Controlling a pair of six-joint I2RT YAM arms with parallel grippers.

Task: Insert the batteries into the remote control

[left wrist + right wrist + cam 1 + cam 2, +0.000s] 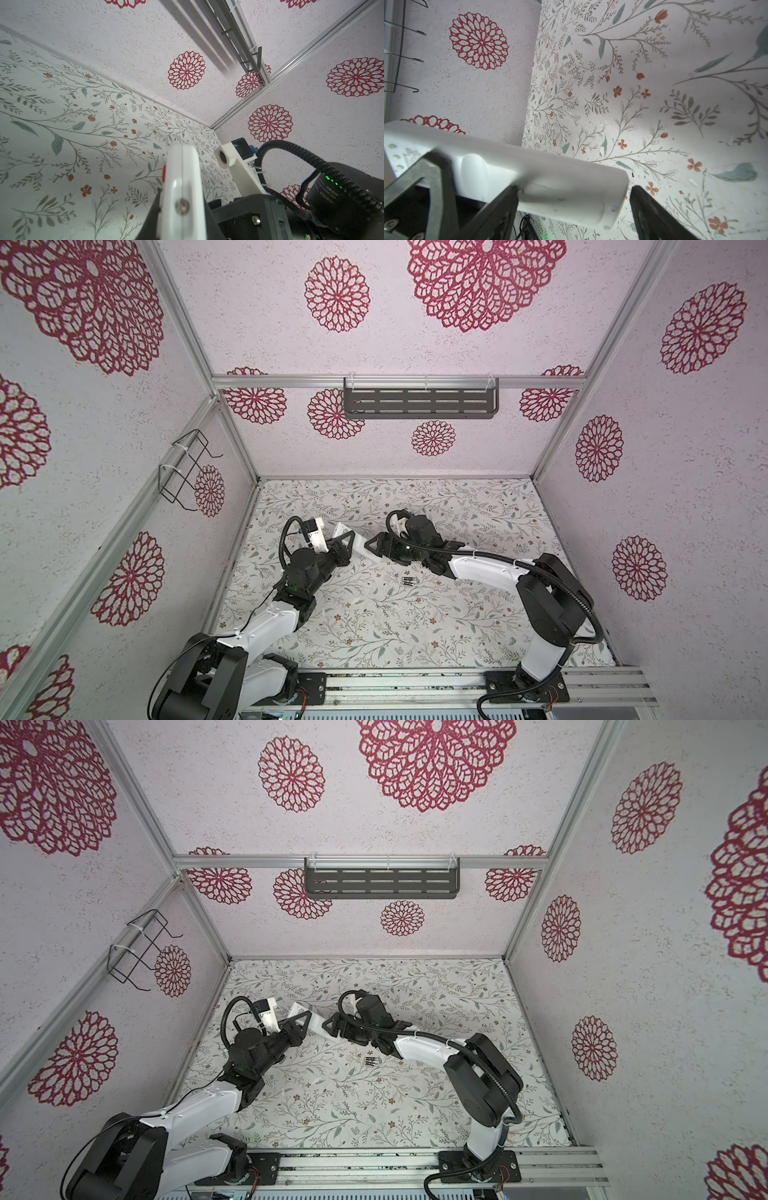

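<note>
The remote control (pixel 360 542) is a slim white bar held off the floral table, left of centre at the back, in both top views (pixel 318 1025). My left gripper (pixel 345 540) is shut on its far end. In the left wrist view the remote control (pixel 182 176) shows edge-on between the jaws of the left gripper (pixel 181 205). My right gripper (pixel 375 548) stands open around the bar's near end (pixel 571 187). One finger (pixel 502 207) touches it and the other finger (pixel 652 212) is apart from it. The batteries (pixel 409 582), small dark cylinders, lie side by side on the table (pixel 371 1061), in front of the right gripper.
A dark slotted shelf (pixel 419 403) hangs on the back wall. A black wire rack (pixel 185 470) is fixed to the left wall. Aluminium rails (pixel 415 686) run along the table's front edge, where both arm bases sit.
</note>
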